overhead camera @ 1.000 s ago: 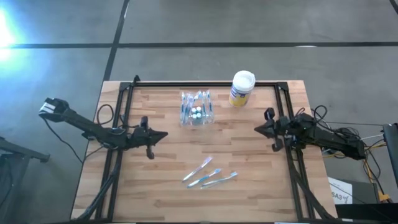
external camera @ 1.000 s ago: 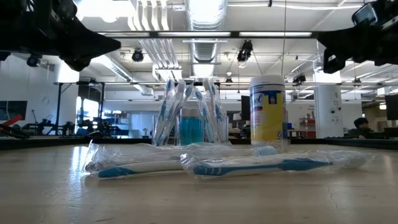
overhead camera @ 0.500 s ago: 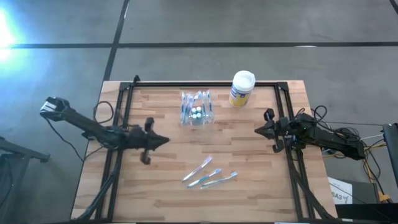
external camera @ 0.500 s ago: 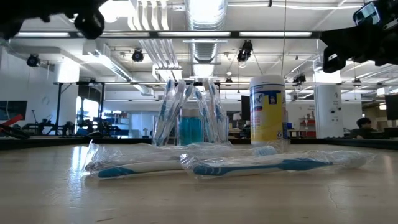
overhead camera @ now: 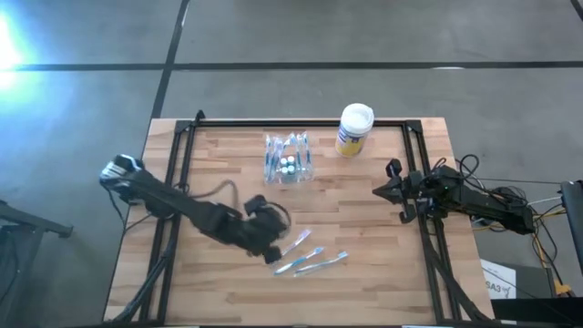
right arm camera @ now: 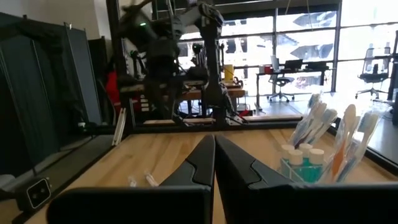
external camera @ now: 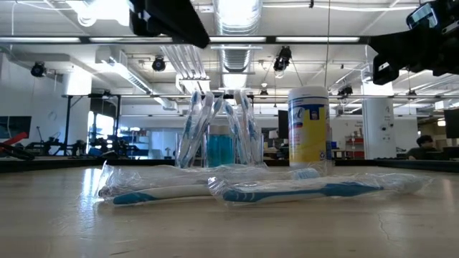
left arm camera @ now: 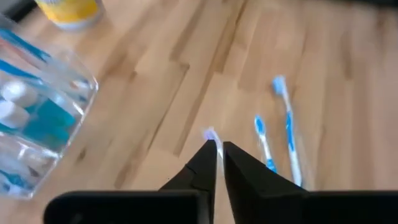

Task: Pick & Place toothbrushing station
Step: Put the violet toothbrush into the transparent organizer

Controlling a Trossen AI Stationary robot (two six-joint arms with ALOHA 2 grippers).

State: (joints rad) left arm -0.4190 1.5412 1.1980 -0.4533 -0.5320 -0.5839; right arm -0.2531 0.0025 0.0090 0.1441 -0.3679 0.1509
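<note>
The toothbrushing station point(overhead camera: 288, 160), a clear holder with toothbrushes and small bottles in it, stands on its base at the table's far middle; it also shows in the low view point(external camera: 219, 132) and the left wrist view point(left arm camera: 37, 118). My left gripper point(overhead camera: 273, 251) hangs above the table just left of the loose toothbrushes, slanting down, nearer than the station. Its fingers point(left arm camera: 219, 149) stand a narrow gap apart with nothing between them. My right gripper point(overhead camera: 393, 189) waits shut at the table's right edge, its fingertips point(right arm camera: 214, 142) together.
A yellow-and-blue canister with a white lid point(overhead camera: 353, 128) stands at the far edge, right of the station. Three wrapped toothbrushes point(overhead camera: 307, 255) lie at the near middle. A black frame point(overhead camera: 291, 123) runs round the table's far and side edges.
My left gripper has swung from the table's left side toward the right and near edges, ending beside the loose toothbrushes, and has tipped from about level to slanting down. In the low view the arm has crossed the top of the picture toward the right. The station has not moved.
</note>
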